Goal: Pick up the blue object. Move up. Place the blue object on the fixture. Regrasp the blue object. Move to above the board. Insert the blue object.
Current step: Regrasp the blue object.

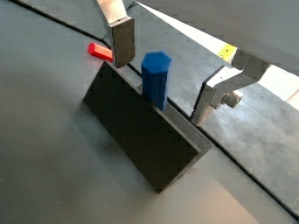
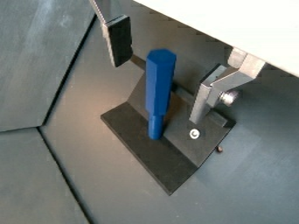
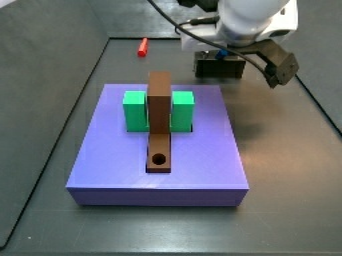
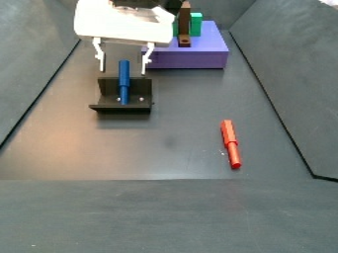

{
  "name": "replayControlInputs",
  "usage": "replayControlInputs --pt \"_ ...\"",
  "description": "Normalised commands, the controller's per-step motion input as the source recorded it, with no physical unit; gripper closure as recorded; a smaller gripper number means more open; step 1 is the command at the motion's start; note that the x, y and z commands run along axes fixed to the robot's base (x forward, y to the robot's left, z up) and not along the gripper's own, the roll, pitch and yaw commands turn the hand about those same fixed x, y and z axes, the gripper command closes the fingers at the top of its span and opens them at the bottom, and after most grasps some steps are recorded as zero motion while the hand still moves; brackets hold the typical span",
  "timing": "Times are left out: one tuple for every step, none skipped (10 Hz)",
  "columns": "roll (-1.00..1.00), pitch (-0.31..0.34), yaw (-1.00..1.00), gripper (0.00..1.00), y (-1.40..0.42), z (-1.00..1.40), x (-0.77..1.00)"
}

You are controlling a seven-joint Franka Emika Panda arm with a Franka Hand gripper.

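The blue object (image 1: pixel 156 80) is a slim blue peg standing upright on the fixture (image 1: pixel 140 131), against its wall. It shows the same way in a wrist view (image 2: pixel 160 92) on the fixture (image 2: pixel 170 162), and in a side view (image 4: pixel 125 81). My gripper (image 1: pixel 166 77) is open and straddles the peg, with one finger (image 1: pixel 122 45) on each side and a gap to the peg on both. In a side view my gripper (image 3: pixel 223 50) hangs over the fixture (image 3: pixel 221 68), behind the purple board (image 3: pixel 201 160).
The board carries two green blocks (image 3: pixel 135 110) and a long brown bar (image 3: pixel 159 120) with a round hole. A red peg (image 4: pixel 231 143) lies loose on the dark floor, away from the fixture (image 4: pixel 122 101); it also shows in a wrist view (image 1: pixel 100 52).
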Motion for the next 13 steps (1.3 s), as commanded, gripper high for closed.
replayControlInputs --pt "0.43 0.0 0.09 0.0 0.0 -0.25 0.0" --pt "0.3 0.0 0.08 0.0 0.0 -0.21 0.0" --pt "0.02 0.0 0.02 0.0 0.0 0.0 0.0" --pt "0.0 0.0 0.0 0.0 0.0 0.0 0.0" --pt "0.0 0.0 0.0 1.0 0.0 0.0 0.0" --pt "0.0 0.0 0.0 1.0 0.0 0.0 0.0" --pt "0.0 0.0 0.0 1.0 0.0 0.0 0.0" --pt "0.0 0.0 0.0 1.0 0.0 0.0 0.0" --pt "0.0 0.0 0.0 1.0 0.0 0.0 0.0" --pt "0.0 0.0 0.0 1.0 0.0 0.0 0.0" --pt "0.0 0.0 0.0 1.0 0.0 0.0 0.0" --pt "0.0 0.0 0.0 1.0 0.0 0.0 0.0" --pt "0.0 0.0 0.0 1.0 0.0 0.0 0.0"
